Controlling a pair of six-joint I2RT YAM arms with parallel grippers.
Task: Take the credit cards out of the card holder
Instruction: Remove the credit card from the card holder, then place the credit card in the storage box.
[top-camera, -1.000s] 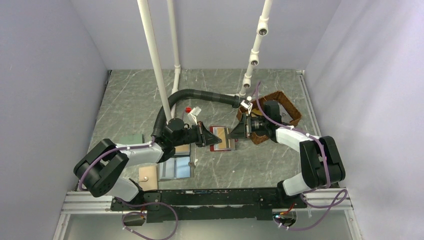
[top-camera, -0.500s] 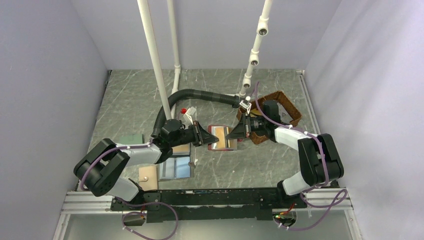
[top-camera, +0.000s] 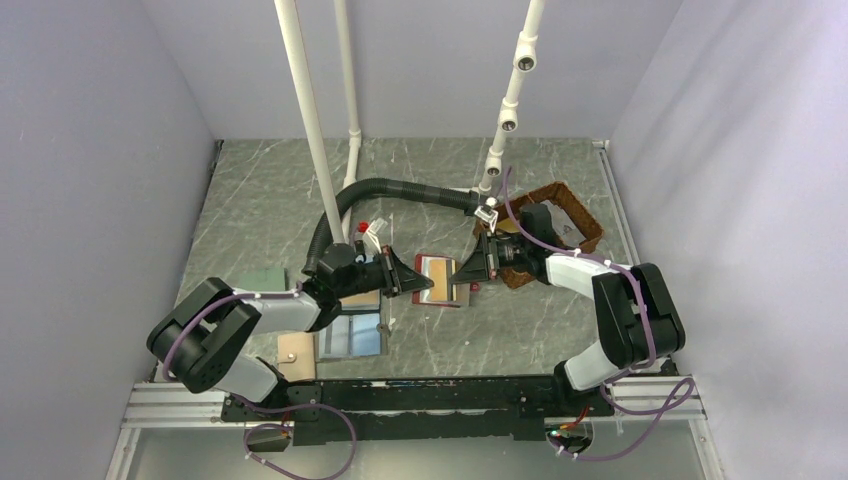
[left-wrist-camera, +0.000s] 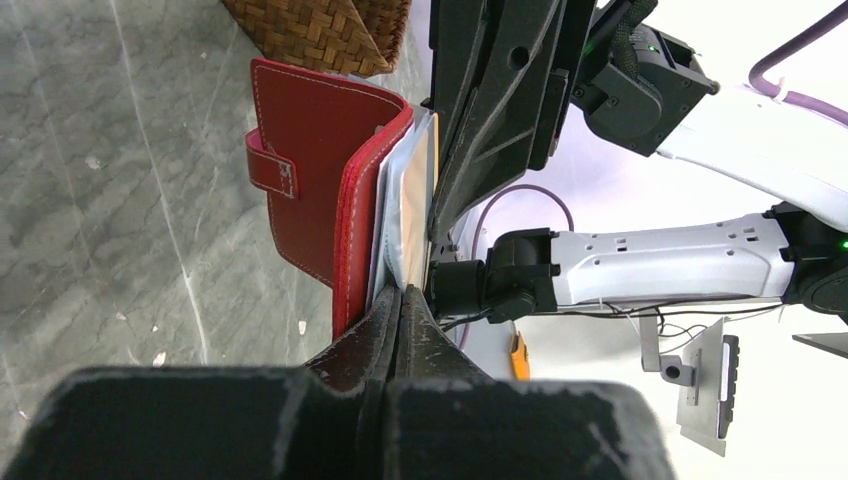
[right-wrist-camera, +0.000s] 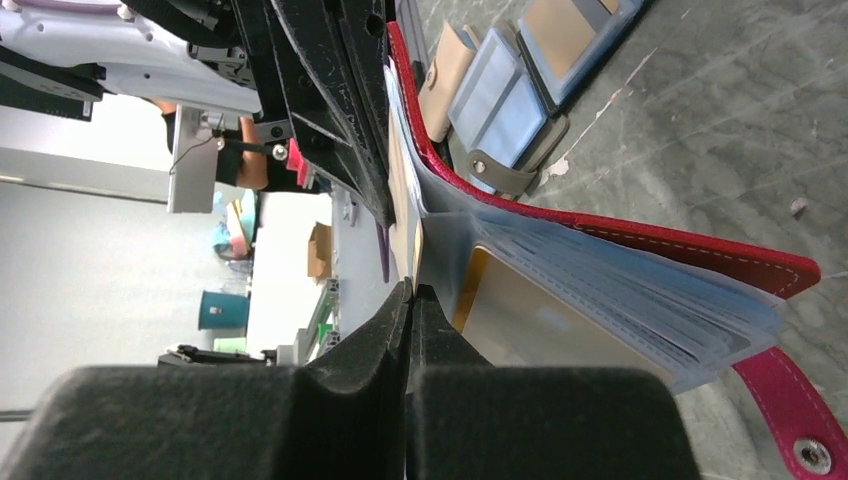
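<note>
The red card holder (top-camera: 440, 281) hangs open and lifted off the table between my two grippers. In the left wrist view its red cover (left-wrist-camera: 320, 170) faces the table, with clear sleeves and a tan-orange credit card (left-wrist-camera: 421, 190) behind it. My left gripper (left-wrist-camera: 403, 296) is shut on the holder's inner edge. My right gripper (right-wrist-camera: 412, 290) is shut on a thin tan-edged card leaf at the opposite edge; card alone or card and sleeve, I cannot tell. Another tan-orange card (right-wrist-camera: 530, 322) sits in a sleeve. The red tab (right-wrist-camera: 790, 420) hangs free.
A woven brown basket (top-camera: 563, 222) stands behind the right gripper. A pale blue bifold (top-camera: 350, 338) and a dark-framed blue wallet with tan panel (right-wrist-camera: 570, 40) lie below the left arm. A black hose (top-camera: 400, 189) and white poles (top-camera: 310, 120) stand behind.
Both grippers have shifted slightly left with the card holder between them. The holder is still held up and its red tab still hangs out on the right.
</note>
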